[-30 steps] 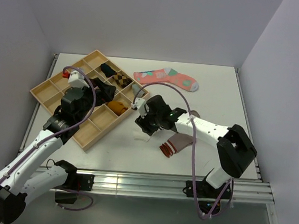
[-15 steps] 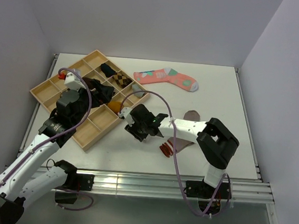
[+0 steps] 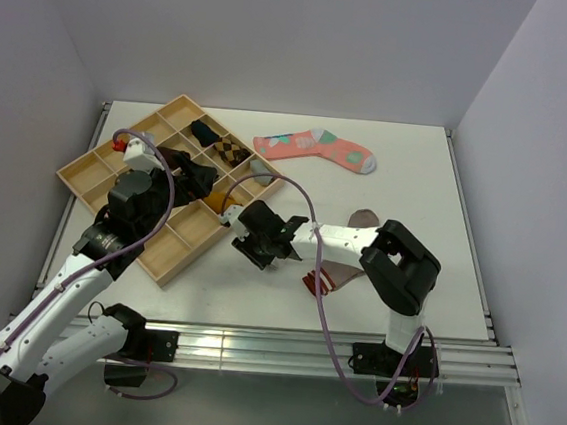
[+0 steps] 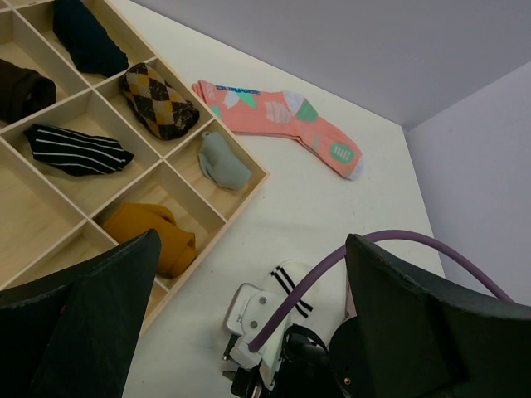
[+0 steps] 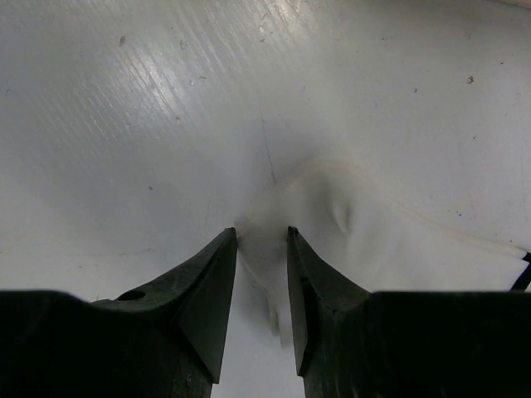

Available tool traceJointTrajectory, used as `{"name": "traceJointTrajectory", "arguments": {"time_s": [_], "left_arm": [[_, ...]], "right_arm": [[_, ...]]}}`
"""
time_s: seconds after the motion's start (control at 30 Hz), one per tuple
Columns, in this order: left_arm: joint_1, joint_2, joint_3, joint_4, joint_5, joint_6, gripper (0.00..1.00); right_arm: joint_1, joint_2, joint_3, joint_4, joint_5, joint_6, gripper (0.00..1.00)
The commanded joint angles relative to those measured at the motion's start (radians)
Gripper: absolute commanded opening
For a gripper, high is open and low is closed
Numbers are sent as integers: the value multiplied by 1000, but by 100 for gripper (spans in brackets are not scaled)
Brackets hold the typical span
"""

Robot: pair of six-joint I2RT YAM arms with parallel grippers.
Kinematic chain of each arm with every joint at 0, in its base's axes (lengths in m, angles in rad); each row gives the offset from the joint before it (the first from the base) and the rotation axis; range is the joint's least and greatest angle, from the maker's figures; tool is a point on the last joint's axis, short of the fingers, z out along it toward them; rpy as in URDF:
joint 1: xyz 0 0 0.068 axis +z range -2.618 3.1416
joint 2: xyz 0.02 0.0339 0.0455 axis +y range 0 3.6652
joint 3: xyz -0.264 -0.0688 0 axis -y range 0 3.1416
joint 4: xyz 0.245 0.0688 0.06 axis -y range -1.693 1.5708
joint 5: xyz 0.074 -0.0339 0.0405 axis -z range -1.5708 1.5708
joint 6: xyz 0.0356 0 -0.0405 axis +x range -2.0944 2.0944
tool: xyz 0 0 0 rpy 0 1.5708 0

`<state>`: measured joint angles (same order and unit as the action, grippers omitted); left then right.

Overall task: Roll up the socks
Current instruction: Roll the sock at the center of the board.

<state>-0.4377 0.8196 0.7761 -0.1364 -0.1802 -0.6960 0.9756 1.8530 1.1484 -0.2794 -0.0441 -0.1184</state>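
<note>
Right wrist: one white sock [image 5: 373,240], one tool [image 5: 261,233]

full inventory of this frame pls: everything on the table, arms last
table: one, white, under everything
wooden tray: one, light wood, gridded, far left
bundled socks: six seen, one per tray compartment: navy, dark brown, argyle, black striped, grey-blue, mustard
coral-pink sock: one, teal and white patches, flat, far centre
white ankle sock: one, dark cuff stripes, off the tray's right corner
taupe-brown sock: one, red-striped cuff, near centre-right
left gripper: open, above tray
right gripper: part open, over the white ankle sock
</note>
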Motion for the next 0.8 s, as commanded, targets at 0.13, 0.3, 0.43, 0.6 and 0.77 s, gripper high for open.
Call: {"name": "traceJointTrajectory", "arguments": {"time_s": [0.13, 0.3, 0.43, 0.6, 0.77], "left_arm": [[5, 1, 25, 26, 16, 13, 99], [5, 6, 22, 29, 19, 12, 100], [5, 9, 23, 24, 15, 15, 99], [5, 10, 18, 26, 19, 15, 100], [5, 15, 15, 32, 22, 15, 100]], "right_arm": [[12, -8, 54, -23, 33, 33, 38], [17, -23, 63, -38, 33, 39, 40], [26, -21, 65, -53, 32, 43, 41], [35, -29, 65, -66, 32, 48, 42], [35, -15, 73, -78, 23, 54, 44]]}}
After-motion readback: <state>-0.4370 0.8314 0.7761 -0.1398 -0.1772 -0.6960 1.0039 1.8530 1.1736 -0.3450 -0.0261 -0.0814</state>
